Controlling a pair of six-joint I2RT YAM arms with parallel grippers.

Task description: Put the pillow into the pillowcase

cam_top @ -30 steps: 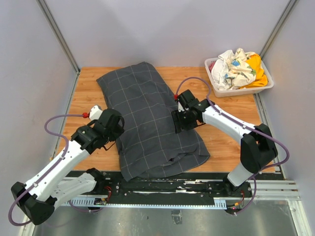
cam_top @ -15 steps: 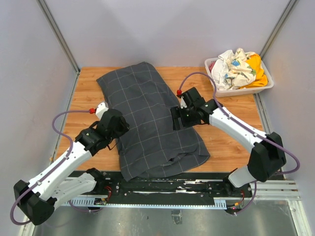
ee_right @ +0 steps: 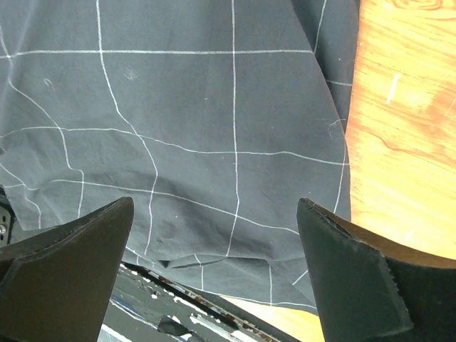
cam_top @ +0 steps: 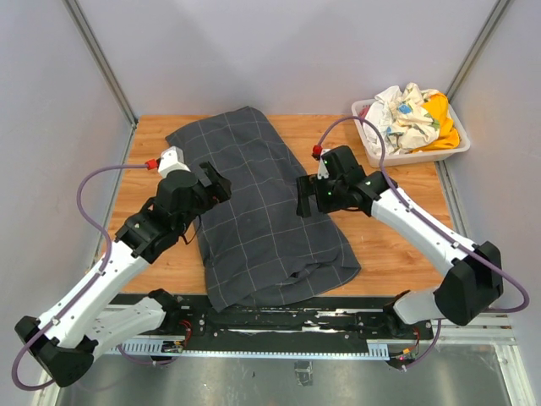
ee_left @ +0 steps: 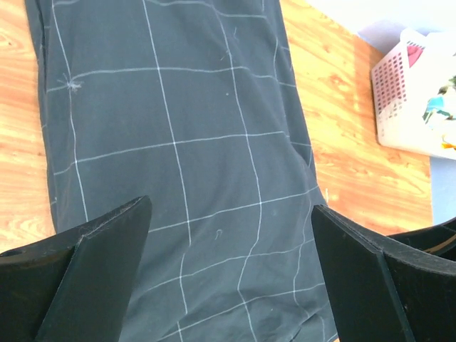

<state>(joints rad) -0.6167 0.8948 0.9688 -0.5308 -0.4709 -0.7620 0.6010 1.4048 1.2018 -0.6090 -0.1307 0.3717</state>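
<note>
The dark grey pillowcase [cam_top: 258, 203] with a thin light grid lies lengthwise on the wooden table, its near end reaching the front edge. It fills most of the left wrist view [ee_left: 185, 142] and the right wrist view [ee_right: 185, 128]. The pillow is hidden; no cream fabric shows from the case. My left gripper [cam_top: 217, 183] hovers at the case's left edge, open, nothing between its fingers [ee_left: 92, 271]. Over the case's right edge my right gripper [cam_top: 306, 196] is open and empty too, its fingers [ee_right: 356, 278] wide apart above the cloth.
A white plastic bin [cam_top: 410, 152] at the back right holds crumpled white, yellow and patterned cloths [cam_top: 412, 117]; its perforated wall shows in the left wrist view [ee_left: 410, 100]. Bare wood [cam_top: 397, 245] lies right of the case. Grey walls enclose the table; a metal rail [cam_top: 338, 321] runs along the front.
Both grippers have opened wide and lifted off the pillowcase's sides, moving toward the back of the table. The pillowcase has stayed where it lay.
</note>
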